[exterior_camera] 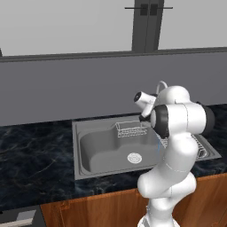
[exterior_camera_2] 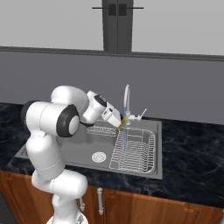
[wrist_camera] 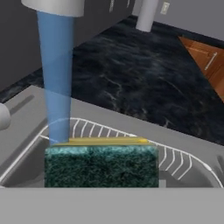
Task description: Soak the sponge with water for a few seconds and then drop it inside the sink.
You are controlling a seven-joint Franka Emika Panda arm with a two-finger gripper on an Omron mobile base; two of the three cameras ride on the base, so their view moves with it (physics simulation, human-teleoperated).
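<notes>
Green scrub face of the sponge (wrist_camera: 101,165) at six o'clock in the hand view, yellow body just visible along its upper edge, with the water (wrist_camera: 55,78) dropping from the spout at eleven o'clock and landing on the sponge's left end. Held under the faucet (exterior_camera_2: 127,98) by the gripper (exterior_camera_2: 122,125), jaws closed tight on the sponge, fingertips hidden behind it. In the right base view, a small yellow block at the gripper tip, right in the thin blue stream, above the wire rack (exterior_camera_2: 134,152) on the right side of the sink (exterior_camera_2: 78,158). To soak well, probably best to hold steady in the stream, maybe nudge so the water strikes nearer the sponge's middle, and keep the grip firm until the few seconds are up; then carry toward nine o'clock over the open basin and drain (exterior_camera: 134,157) before letting go, lest the sponge land on the rack. Arm folded over the counter (exterior_camera_2: 192,144): elbow high, forearm reaching forward and slightly down from the base, wrist angled so the hand points down toward the rack beneath the spout.
</notes>
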